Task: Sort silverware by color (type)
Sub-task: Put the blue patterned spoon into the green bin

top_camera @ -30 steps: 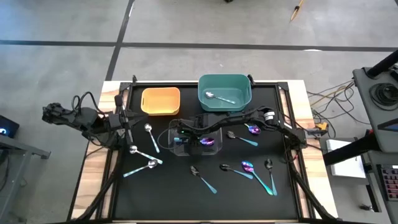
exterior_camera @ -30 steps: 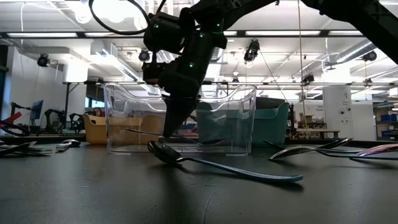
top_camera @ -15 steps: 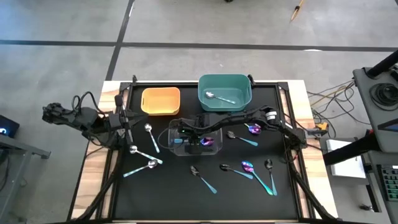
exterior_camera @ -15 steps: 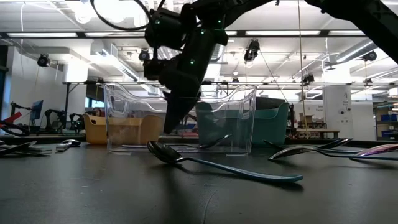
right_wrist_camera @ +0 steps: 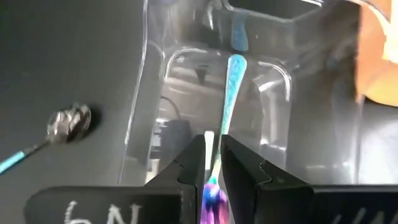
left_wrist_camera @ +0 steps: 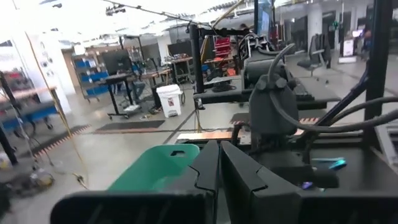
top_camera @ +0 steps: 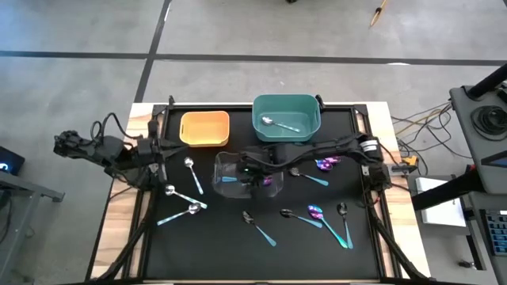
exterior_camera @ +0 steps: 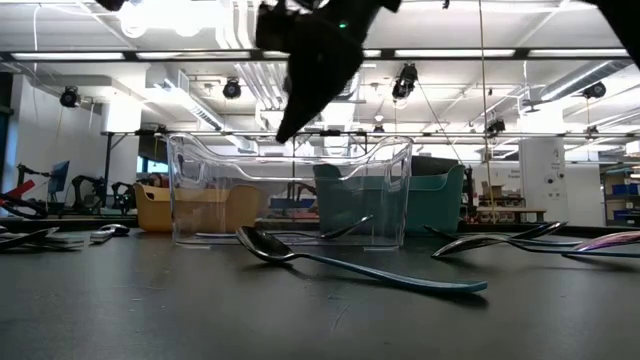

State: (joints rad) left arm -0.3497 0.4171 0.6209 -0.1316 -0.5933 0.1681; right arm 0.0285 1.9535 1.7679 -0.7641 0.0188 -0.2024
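Right wrist view — right pincer (right_wrist_camera: 214,163) narrowly parted above clear bin (right_wrist_camera: 155,93), purple-bowled spoon (right_wrist_camera: 229,102) lying inside, nothing gripped

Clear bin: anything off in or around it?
Nothing damaged or spilled. The clear bin stands upright; an iridescent spoon lies inside, leaning on the wall. The right gripper hangs above it. The left gripper waits shut by the table's left edge.
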